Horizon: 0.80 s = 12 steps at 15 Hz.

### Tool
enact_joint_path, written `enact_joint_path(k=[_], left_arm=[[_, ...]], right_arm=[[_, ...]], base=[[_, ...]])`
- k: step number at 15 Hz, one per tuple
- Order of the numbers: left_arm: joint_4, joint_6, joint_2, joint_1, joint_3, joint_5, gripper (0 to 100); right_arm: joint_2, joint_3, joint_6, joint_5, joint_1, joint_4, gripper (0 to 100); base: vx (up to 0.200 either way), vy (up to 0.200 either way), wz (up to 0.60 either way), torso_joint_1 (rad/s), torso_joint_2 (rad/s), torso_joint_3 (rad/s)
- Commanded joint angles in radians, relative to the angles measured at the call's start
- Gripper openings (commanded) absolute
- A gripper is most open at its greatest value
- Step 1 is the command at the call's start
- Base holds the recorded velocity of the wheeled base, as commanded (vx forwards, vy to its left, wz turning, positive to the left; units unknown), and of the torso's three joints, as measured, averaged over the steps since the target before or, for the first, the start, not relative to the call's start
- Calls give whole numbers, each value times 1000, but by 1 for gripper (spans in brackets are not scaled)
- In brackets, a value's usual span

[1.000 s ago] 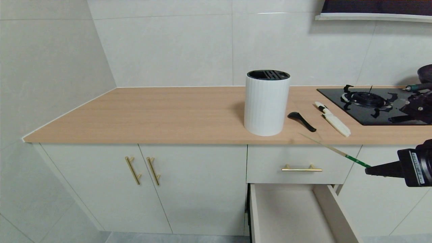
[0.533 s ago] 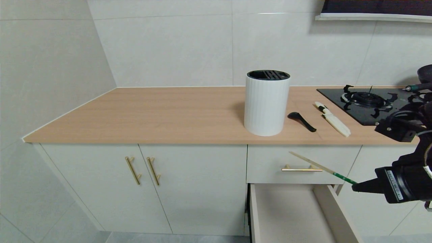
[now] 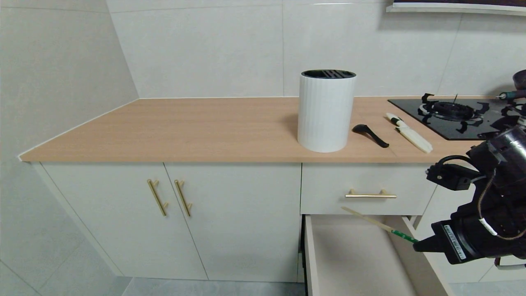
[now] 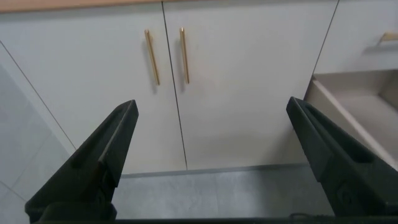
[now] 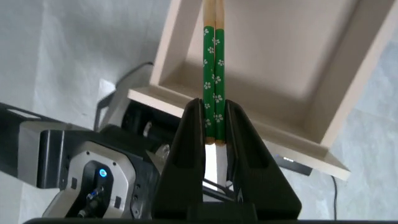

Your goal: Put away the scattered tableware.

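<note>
Chopsticks (image 3: 378, 224), a pale pair with green flowered ends, pinched by those ends in the right tool (image 3: 419, 246), pale tips slanting up and away from it over the open drawer (image 3: 353, 259).

Wood-toned tabletop (image 3: 205, 127) above and beyond that tool, carried on white cabinets with brass handles. Pale tiled wall behind, grey tiled floor below.

Right tool narrowed to the width of the pair, one finger against each side of the green ends, touching nothing else. Just below and ahead of it the open drawer, pale inside, pulled out beneath a closed drawer front (image 3: 365, 181), with the drawer's side wall under the green part of the pair. Left tool (image 4: 211, 107) spread wide and holding nothing, low down, facing the cabinet doors (image 4: 168, 81), with a corner of the open drawer off to one side of it.

On the tabletop, above the right tool and well apart from it:
- knife (image 3: 409, 132) with a white blade, nearest
- black spoon (image 3: 369, 135) just past the knife
- white ribbed holder (image 3: 326, 111) with a black slotted top, upright, farthest toward the left tool's side

Black gas hob (image 3: 452, 113) set into the tabletop, above the right tool.
</note>
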<state>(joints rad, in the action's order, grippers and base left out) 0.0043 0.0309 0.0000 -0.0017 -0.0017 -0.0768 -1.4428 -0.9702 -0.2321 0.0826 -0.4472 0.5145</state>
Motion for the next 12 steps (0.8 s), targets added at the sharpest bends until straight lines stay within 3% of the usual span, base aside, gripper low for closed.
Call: enact_joint_path(k=[1, 12], left_arm=[[0, 0, 2, 0, 0, 0, 100], [0, 0, 2, 0, 0, 0, 100]], right_arm=[[-28, 1, -1, 0, -2, 1, 0], [-120, 36, -1, -1, -2, -77, 0]], base=[[0, 0, 0, -168, 471, 290], [0, 0, 0, -121, 434, 300]])
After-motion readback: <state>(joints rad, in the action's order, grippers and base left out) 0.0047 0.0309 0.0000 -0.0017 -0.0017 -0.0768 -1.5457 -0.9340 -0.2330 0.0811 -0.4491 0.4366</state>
